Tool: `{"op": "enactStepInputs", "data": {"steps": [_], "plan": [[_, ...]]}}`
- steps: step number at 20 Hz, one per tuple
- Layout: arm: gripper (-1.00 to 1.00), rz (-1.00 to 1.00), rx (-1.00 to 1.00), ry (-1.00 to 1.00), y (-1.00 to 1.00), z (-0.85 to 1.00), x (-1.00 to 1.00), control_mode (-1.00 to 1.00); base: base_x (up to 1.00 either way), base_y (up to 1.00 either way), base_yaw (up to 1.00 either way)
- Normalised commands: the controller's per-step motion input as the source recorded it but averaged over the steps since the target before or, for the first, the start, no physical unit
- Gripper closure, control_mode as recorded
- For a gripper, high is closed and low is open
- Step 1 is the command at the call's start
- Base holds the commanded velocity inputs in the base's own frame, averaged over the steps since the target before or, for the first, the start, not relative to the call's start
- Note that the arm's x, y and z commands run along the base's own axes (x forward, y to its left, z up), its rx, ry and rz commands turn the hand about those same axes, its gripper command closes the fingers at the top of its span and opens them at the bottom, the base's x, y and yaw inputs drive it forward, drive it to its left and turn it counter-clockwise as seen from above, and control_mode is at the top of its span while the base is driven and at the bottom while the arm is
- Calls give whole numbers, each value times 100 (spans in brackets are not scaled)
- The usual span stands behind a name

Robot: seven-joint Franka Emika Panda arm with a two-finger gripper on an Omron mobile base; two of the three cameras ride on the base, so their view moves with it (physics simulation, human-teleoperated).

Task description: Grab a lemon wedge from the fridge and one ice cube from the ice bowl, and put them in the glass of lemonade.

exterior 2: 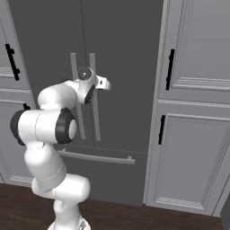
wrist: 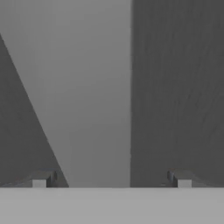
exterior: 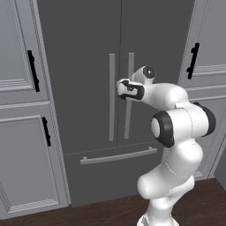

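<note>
Wood floor [exterior: 110, 212] (dark) below closed fridge [exterior: 88, 35]

A dark wood-plank floor [exterior: 110, 212] runs along the bottom of the kitchen — the dark-grey fridge [exterior: 88, 39] and the paler panelled cabinets [exterior 2: 193, 134] on either side stand directly on it, doors shut.

Fridge [exterior: 88, 66]: tall, dark grey, double-door, standing upright between lighter grey panelled cabinets. Both upper doors shut, meeting at a thin vertical seam. Two long pale grey vertical handles [exterior: 112, 97] flank the seam, side by side. Bottom drawer [exterior: 110, 172] closed, with a horizontal grey bar along its top edge. In the hand view, one handle [wrist: 87, 96] appears close up as a broad pale strip.
</note>
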Motion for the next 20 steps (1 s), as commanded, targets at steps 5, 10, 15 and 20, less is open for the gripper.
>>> {"op": "enactStepInputs", "data": {"steps": [5, 10, 15, 20], "plan": [[100, 0, 0, -1, 0, -12, 41, -100, 0, 0, 0], [100, 0, 0, 2, -1, -1, -1, -100, 0, 0, 0], [100, -7, 3, 0, -48, 15, -38, -100, 0, 0, 0], [100, -25, 5, -2, -95, 57, -81, -100, 0, 0, 0]]}}
